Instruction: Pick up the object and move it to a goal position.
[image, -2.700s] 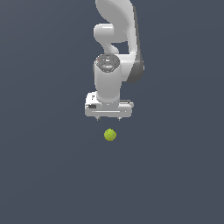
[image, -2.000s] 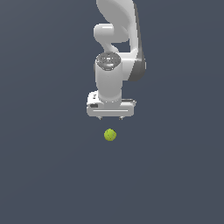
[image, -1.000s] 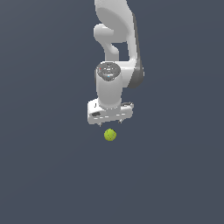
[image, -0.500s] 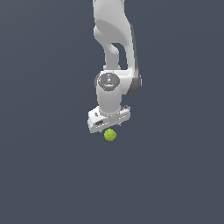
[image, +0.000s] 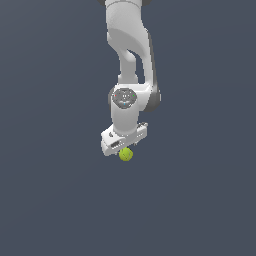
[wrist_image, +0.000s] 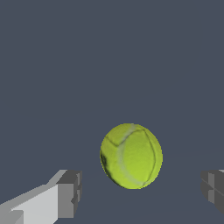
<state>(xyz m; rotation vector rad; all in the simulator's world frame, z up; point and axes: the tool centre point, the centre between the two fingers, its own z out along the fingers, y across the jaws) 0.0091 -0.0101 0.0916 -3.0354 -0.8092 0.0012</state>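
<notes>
Ext view: white Panda arm hangs down from 12 o'clock w/ its white block-shaped tool (image: 124, 149) low over the plain dark grey table (image: 200, 200); the small yellow-green tennis-type ball (image: 126, 155) peeks out just under the tool body, toward its 5 o'clock edge, resting on the table as far as I can judge. No goal marker visible. Fingers can't be made out here, hidden under the tool. Wrist view: ball (wrist_image: 131, 155) sits between the two dark grey fingertip pads (wrist_image: 70, 193), one pad each side, clear gaps both sides, no contact, so the tool (wrist_image: 141, 192) is spread wide apart, much wider than the ball. Ball is a bit nearer the white-backed finger than the other, roughly centred otherwise; a sphere, so no long axis to line up. Judgement: pre-grasp stage, tool straddles the ball; next move likely a little more descent, then pinch. Risk: ball rolls off if one pad lands first.
</notes>
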